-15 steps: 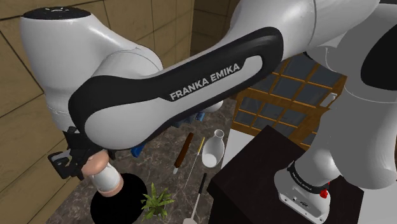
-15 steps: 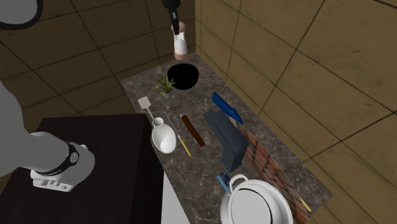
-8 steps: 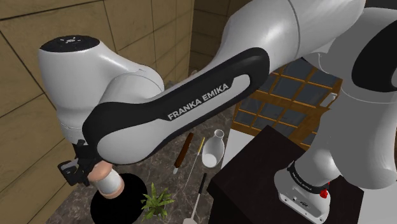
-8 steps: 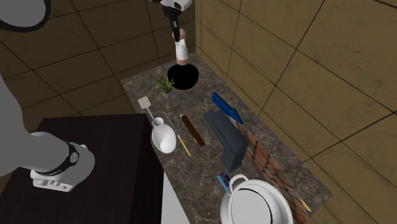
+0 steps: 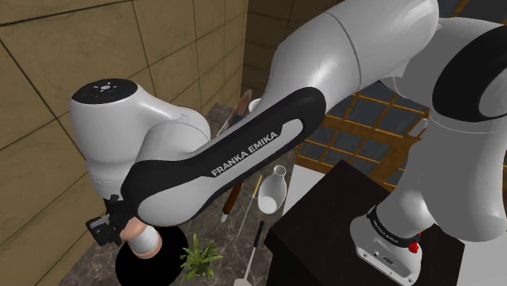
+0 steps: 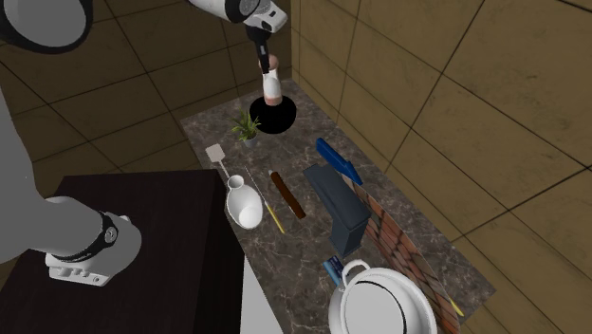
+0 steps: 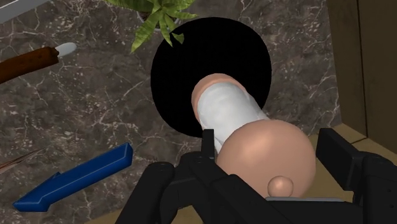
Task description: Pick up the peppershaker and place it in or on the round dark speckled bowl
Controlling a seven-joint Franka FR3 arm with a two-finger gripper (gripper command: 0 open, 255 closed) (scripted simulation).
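Observation:
The pepper shaker [image 7: 238,121] is white with a tan top and base, and my gripper [image 7: 267,153] is shut on its rounded tan head. In the wrist view it hangs directly over the round black bowl [image 7: 184,70] on the marble counter. From the shoulder view, the shaker [image 5: 143,239] sits just above the bowl [image 5: 158,260], with the gripper [image 5: 118,229] at its upper end. The second exterior view has the shaker [image 6: 272,85] low over the bowl [image 6: 283,116] at the counter's far end.
A small green plant [image 5: 197,256] stands right beside the bowl. On the counter lie a brown-handled knife [image 6: 287,194], a blue tool [image 6: 338,161], a spatula [image 6: 219,157], a white vase [image 6: 243,206] and a white lidded pot [image 6: 384,302]. Tiled walls [image 5: 57,73] close in behind the bowl.
The gripper has come down with the pepper shaker, from well above the bowl to just over its opening. The arm's elbow has lowered along with it.

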